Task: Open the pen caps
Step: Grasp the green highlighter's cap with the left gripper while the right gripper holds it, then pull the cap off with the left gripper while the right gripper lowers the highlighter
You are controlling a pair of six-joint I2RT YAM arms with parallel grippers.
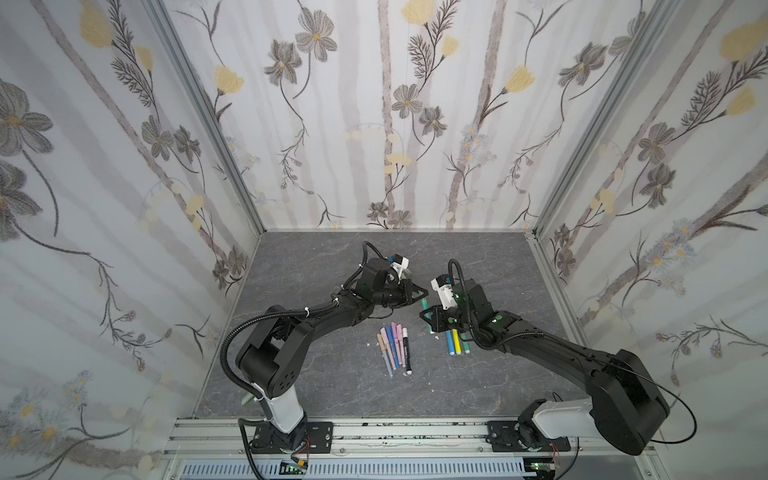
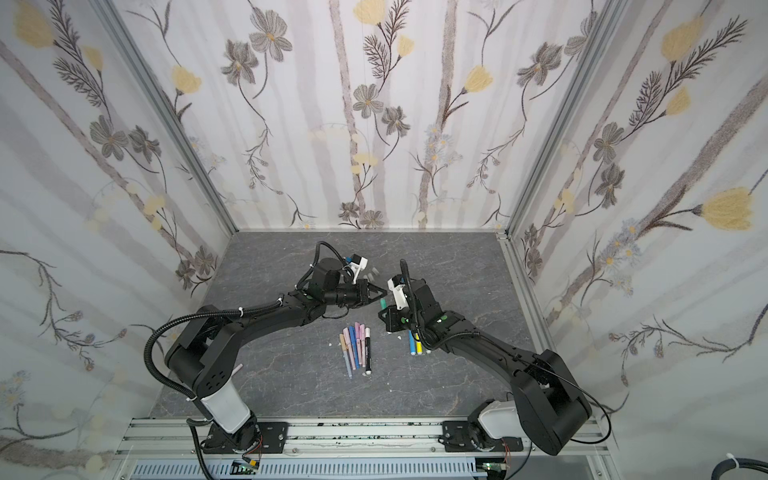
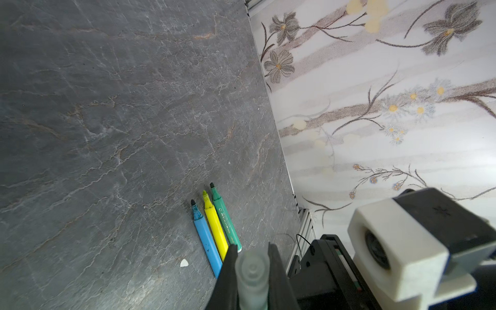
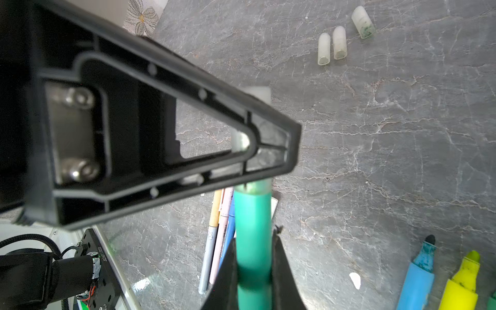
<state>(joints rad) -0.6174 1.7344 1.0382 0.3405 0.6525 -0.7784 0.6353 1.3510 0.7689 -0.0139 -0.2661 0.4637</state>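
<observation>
Just behind and to the right of the pastel pen row (image 1: 394, 345), up off the grey table (image 1: 316, 266), both arms meet on one marker. State: left gripper (image 1: 420, 293) is clamped tight across the frosted cap (image 3: 252, 265); right gripper (image 4: 253, 271) is closed around the barrel of the teal marker (image 4: 252, 214), close to the cap joint. Cap looks seated. A left finger covers most of the joint, so can't tell if there's a gap.

Handling, my read: the cap is light, stiff, smooth plastic on a friction fit. A squeeze won't crush it, but it could slip out of flat jaws. Best hold is across its mid-length, with the barrel gripped near the joint so the pull runs straight along the axis. An off-axis pull would likely cock it.

Around:
- The pen row itself looks capped, so more to do.
- Right of the row: three bare-tipped markers (image 3: 214, 230) (blue, yellow, green), lying side by side and touching.
- Beyond the row, toward the back wall: three loose frosted caps (image 4: 339, 43), two together and one apart.
- Between the row and the bare markers: a small white scrap (image 4: 355, 280).

Nothing blocks the pull line. A dropped cap would likely land near the row.
</observation>
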